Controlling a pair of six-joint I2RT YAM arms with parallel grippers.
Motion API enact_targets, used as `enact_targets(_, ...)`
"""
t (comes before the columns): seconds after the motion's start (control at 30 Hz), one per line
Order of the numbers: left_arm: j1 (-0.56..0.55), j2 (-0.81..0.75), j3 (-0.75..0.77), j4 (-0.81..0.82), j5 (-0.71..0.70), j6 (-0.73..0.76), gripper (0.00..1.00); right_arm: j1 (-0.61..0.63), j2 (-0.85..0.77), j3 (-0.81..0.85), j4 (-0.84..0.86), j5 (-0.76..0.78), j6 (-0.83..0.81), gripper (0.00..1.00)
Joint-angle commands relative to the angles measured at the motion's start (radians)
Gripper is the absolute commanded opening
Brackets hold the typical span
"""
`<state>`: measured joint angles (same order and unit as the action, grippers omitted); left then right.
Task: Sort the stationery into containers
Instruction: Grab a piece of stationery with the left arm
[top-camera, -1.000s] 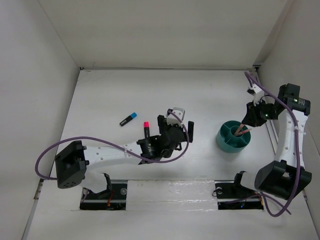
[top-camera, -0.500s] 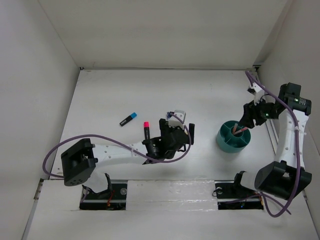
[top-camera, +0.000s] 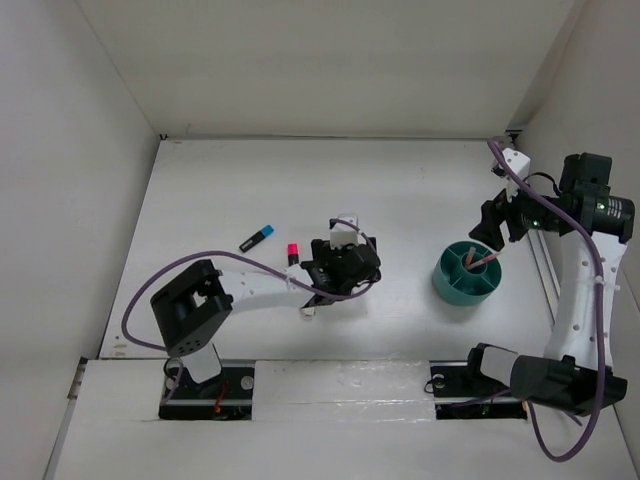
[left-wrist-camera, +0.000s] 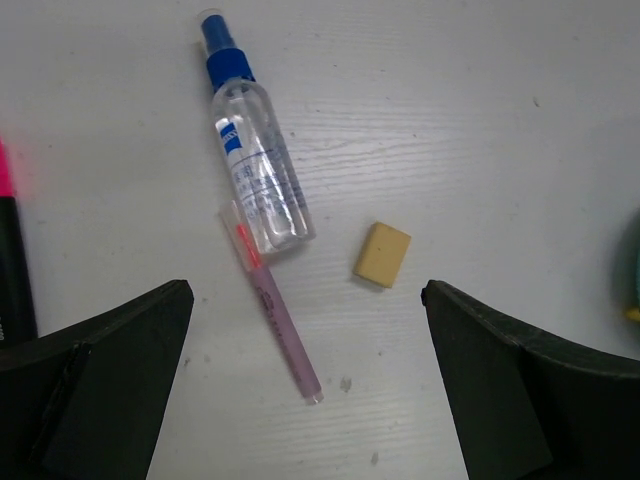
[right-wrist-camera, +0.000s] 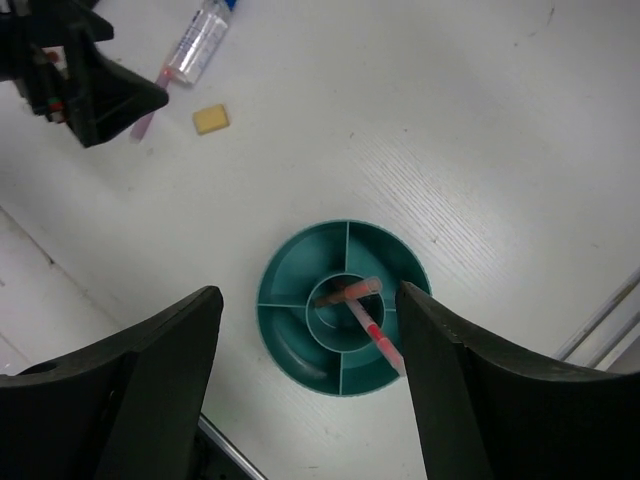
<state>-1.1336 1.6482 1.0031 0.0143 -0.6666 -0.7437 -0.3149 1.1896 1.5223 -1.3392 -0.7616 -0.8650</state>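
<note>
Plainly wide apart, empty: left fingers (left-wrist-camera: 100, 390), right fingers (right-wrist-camera: 130, 390).

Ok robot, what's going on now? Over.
Left end effector open above pen, bottle, eraser. Right end effector open above teal cup, pens inside. Nothing blocking.

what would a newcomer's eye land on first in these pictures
The teal cup on the right of the table stands out, with thin pens leaning inside it. Near the table's middle, the left gripper hangs open over a spray bottle, a pink pen at its base and a tan eraser lying apart.
</note>
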Motion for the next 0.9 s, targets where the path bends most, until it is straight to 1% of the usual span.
enact_targets(0.0, 0.051, 0.016, 0.058, -0.085, 0.061, -0.092, 1.00, 0.034, -0.018, 0.038, -0.034, -0.036, 0.021, 0.76)
enact_targets(0.1, 0.060, 0.060, 0.120, -0.144, 0.061, -0.146, 1.00, 0.043, -0.018, 0.026, -0.011, -0.036, 0.041, 0.76)
enact_targets(0.17, 0.060, 0.099, 0.169, -0.230, 0.061, -0.187, 1.00, 0.053, -0.018, 0.015, 0.003, -0.036, 0.052, 0.76)
enact_targets(0.2, 0.060, 0.140, 0.219, -0.267, 0.061, -0.216, 1.00, 0.053, -0.018, 0.006, 0.014, -0.036, 0.052, 0.76)
enact_targets(0.23, 0.060, 0.160, 0.242, -0.307, 0.061, -0.283, 1.00, 0.062, -0.018, 0.006, 0.014, -0.036, 0.052, 0.76)
enact_targets(0.27, 0.060, 0.176, 0.261, -0.363, 0.047, -0.305, 1.00, 0.062, -0.018, 0.006, 0.014, -0.036, 0.052, 0.76)
enact_targets(0.33, 0.060, 0.200, 0.285, -0.404, 0.036, -0.359, 0.97, 0.062, -0.018, -0.004, 0.014, -0.036, 0.052, 0.76)
enact_targets(0.47, 0.060, 0.186, 0.266, -0.424, 0.047, -0.453, 0.96, 0.062, -0.028, -0.014, 0.023, -0.027, 0.052, 0.77)
enact_targets(0.5, 0.060, 0.177, 0.266, -0.462, 0.047, -0.515, 0.96, 0.062, -0.028, -0.014, 0.023, -0.027, 0.052, 0.77)
enact_targets(0.6, 0.038, 0.168, 0.255, -0.494, 0.036, -0.583, 0.96, 0.062, -0.039, -0.014, 0.023, -0.018, 0.052, 0.77)
enact_targets(0.7, 0.038, 0.200, 0.255, -0.494, 0.061, -0.595, 0.95, 0.062, -0.048, -0.014, 0.023, -0.018, 0.052, 0.77)
enact_targets(0.73, 0.038, 0.214, 0.271, -0.525, 0.061, -0.608, 0.95, 0.062, -0.048, -0.014, 0.023, -0.018, 0.052, 0.77)
enact_targets(0.8, 0.038, 0.251, 0.308, -0.565, 0.070, -0.651, 0.92, 0.062, -0.048, -0.014, 0.023, -0.018, 0.052, 0.77)
enact_targets(0.83, 0.029, 0.262, 0.318, -0.603, 0.070, -0.686, 0.88, 0.062, -0.048, -0.014, 0.023, -0.018, 0.052, 0.77)
enact_targets(0.87, 0.029, 0.262, 0.318, -0.615, 0.070, -0.686, 0.88, 0.062, -0.048, -0.014, 0.023, -0.018, 0.052, 0.77)
